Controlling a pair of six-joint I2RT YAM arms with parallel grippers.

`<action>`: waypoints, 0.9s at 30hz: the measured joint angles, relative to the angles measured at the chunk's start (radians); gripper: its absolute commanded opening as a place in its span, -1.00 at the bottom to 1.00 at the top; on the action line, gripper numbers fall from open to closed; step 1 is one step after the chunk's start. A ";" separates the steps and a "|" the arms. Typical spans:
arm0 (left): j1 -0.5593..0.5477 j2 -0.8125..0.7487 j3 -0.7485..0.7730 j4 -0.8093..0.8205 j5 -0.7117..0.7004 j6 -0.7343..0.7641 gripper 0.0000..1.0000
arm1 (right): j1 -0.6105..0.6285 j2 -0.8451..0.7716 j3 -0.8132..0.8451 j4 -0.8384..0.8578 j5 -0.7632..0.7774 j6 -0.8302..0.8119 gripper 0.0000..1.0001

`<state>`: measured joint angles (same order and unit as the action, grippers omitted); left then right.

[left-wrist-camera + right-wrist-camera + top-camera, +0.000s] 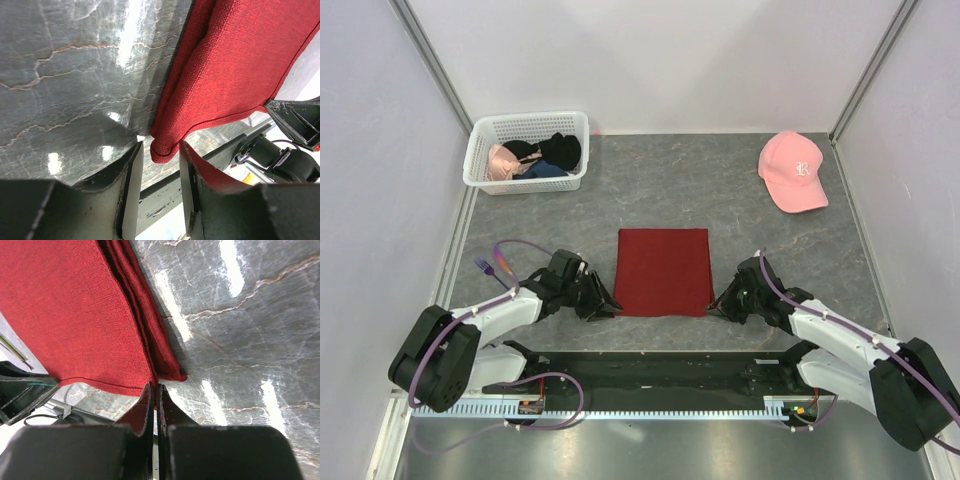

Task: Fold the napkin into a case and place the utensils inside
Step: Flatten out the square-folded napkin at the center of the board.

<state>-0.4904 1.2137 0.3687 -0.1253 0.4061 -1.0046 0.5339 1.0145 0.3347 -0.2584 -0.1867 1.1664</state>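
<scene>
napkin [663,271]: dark red woven cloth, lying flat in layers as a neat rectangle mid-table, hemmed edges stacked; not yet a narrow case. nothing tucked inside; a purple fork-like piece [484,267] lies well apart on the left. left gripper [608,304]: fingers parted astride the near left corner. right gripper [717,303]: fingers pressed together at the near right hem; whether they've caught cloth, cannot tell.

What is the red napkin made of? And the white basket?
The napkin looks like woven cloth, matte: you can see its threads and stitched hem. The basket is probably hard plastic, white, with a lattice of holes.
</scene>
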 measured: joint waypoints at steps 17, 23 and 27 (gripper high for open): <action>0.000 -0.001 0.000 -0.004 -0.003 -0.002 -0.33 | 0.000 -0.069 0.020 -0.045 -0.002 0.008 -1.00; 0.000 0.007 0.000 0.001 0.000 -0.011 -0.87 | 0.000 -0.068 0.025 -0.050 0.000 0.006 -1.00; 0.000 0.000 0.004 -0.003 0.008 -0.014 -0.96 | 0.000 -0.068 0.043 -0.060 0.000 -0.015 -1.00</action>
<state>-0.4904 1.2140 0.3725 -0.1284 0.4137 -1.0191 0.5339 0.9466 0.3782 -0.3183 -0.1867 1.1515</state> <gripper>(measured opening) 0.042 0.011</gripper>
